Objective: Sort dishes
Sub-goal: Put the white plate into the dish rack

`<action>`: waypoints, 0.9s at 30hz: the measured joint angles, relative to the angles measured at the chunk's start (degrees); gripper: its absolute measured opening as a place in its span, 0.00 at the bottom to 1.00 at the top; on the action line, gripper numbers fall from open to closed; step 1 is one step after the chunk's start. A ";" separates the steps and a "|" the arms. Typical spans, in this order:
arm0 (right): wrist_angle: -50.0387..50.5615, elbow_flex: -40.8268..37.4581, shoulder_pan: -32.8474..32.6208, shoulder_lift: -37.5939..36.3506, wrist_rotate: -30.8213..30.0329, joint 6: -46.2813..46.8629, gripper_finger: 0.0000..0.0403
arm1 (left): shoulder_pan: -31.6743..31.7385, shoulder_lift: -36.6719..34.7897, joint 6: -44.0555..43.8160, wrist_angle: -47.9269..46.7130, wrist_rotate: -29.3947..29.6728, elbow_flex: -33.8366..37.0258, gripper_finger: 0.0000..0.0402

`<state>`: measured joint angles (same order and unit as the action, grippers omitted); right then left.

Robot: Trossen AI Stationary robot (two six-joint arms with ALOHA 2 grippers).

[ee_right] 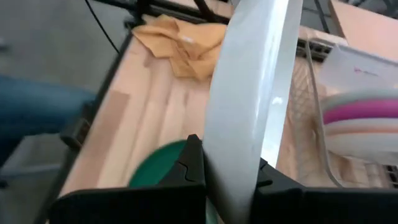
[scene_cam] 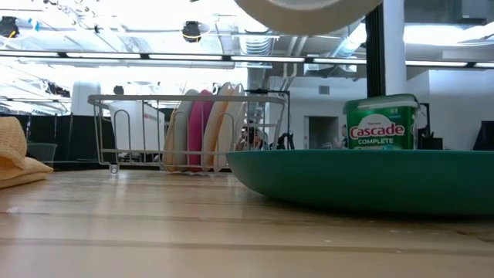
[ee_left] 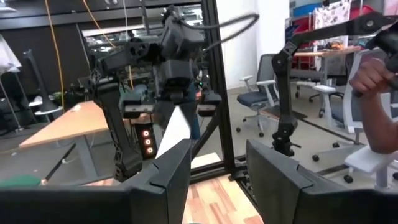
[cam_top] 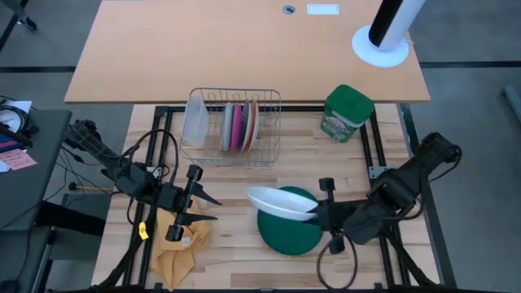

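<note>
Holding item 1, white plate (cam_top: 281,203), in my right gripper (cam_top: 319,212): jaws clenched on its rim, plate lifted off the table and hanging over the far edge of the green plate (cam_top: 289,232); in the right wrist view it shows edge-on between the fingers (ee_right: 193,163). Landmark for all entries: wire rack (cam_top: 236,159). Item 2, green plate, right side up on the table, nearer me than the rack and a bit to its right. Items 3–5, grey, pink and patterned plates (cam_top: 240,126), upright in the rack's right half, already sorted I'd say. Step in hand, my read: carry white plate to the rack; green one not yet done. Next move calls for swinging away from me toward the rack, turning the plate upright, and lining it up w/ a free slot; I can't tell from here which slots are free. Other stock: frosted container (cam_top: 194,120) in the rack's left end; green canister (cam_top: 348,112) right of the rack; yellow cloth (cam_top: 181,244) near-left of the rack. Left gripper (cam_top: 207,207) hovers high above that cloth, fingers (ee_left: 171,171) parted, nothing in them, near the plate's path so I'd mind it. A person's hand (ee_left: 372,74) shows in the room beyond, off the table.
</note>
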<state>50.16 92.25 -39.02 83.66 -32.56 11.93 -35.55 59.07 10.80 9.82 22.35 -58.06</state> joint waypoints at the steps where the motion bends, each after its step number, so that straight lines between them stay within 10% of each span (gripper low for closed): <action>1: 0.67 0.00 0.26 0.00 0.00 -0.12 0.07 | 0.00 0.00 0.02 0.00 0.00 0.00 0.37; 17: -0.02 0.01 -5.98 0.51 -15.80 -15.57 0.07 | 0.00 0.02 0.51 -0.57 0.86 0.04 0.37; 27: 0.43 0.04 -12.30 9.11 -26.09 -56.89 0.07 | 0.02 0.04 0.56 -0.57 1.12 0.04 0.37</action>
<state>50.60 92.29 -51.33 92.77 -58.64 -44.96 -35.53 59.11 11.37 9.26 23.46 -58.02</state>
